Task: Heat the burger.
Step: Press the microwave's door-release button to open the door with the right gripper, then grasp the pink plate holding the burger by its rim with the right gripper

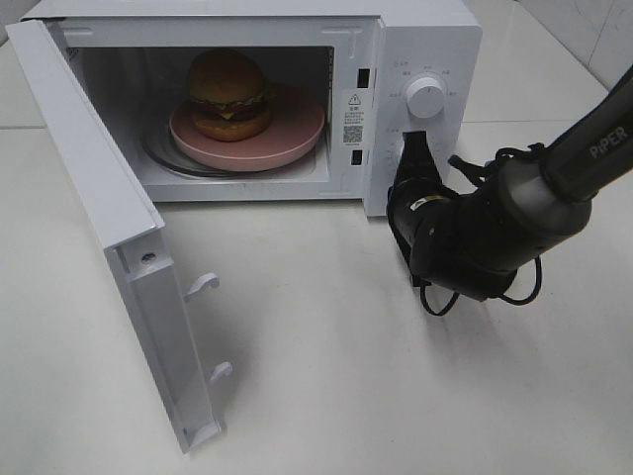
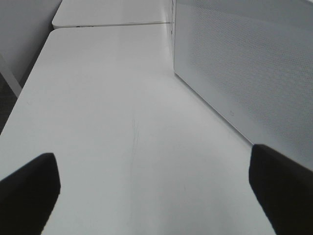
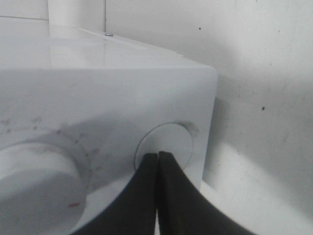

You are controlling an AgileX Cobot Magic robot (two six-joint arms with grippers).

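The burger (image 1: 229, 93) sits on a round pink plate (image 1: 297, 134) inside the white microwave (image 1: 435, 40), whose door (image 1: 99, 198) stands swung wide open to the left. My right gripper (image 1: 414, 141) is shut and empty, with its tips against the lower round control (image 3: 166, 139) on the microwave's panel, below the white dial (image 1: 425, 94). The right wrist view shows the shut right gripper (image 3: 158, 155) touching that round control. My left gripper (image 2: 151, 166) is open with nothing between its fingers, well above the table beside the microwave's side wall (image 2: 244, 63). It does not show in the high view.
The open door sticks far out over the white table (image 1: 326, 336) at the front left, with two latch hooks (image 1: 203, 285) on its edge. A second table (image 2: 112, 12) adjoins behind. My right arm (image 1: 554, 168) comes in from the right.
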